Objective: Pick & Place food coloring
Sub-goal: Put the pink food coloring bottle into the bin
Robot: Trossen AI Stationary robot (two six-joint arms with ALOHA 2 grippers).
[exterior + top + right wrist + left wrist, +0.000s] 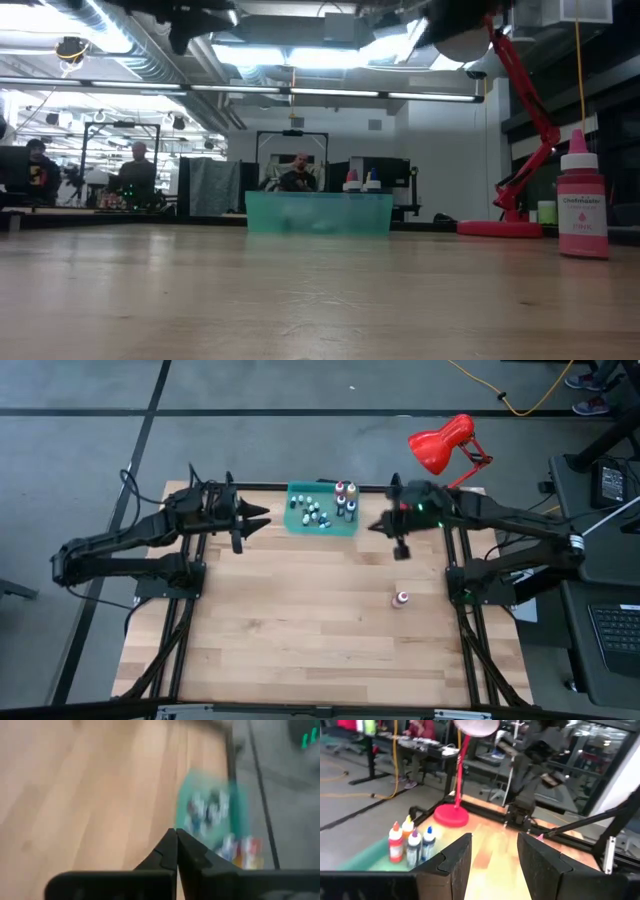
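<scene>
Counter mostly bare in lower and middle frame; lone pink bottle stands right of centre. Green tray with bottles blocks top centre; red lamp crowds upper right.

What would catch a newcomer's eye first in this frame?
Probably the red desk lamp off the table's far right corner, then the green tray of tiny food coloring bottles at the far edge between both arms. One pink bottle stands alone on the wood, nearer than the shut right end effector.
</scene>
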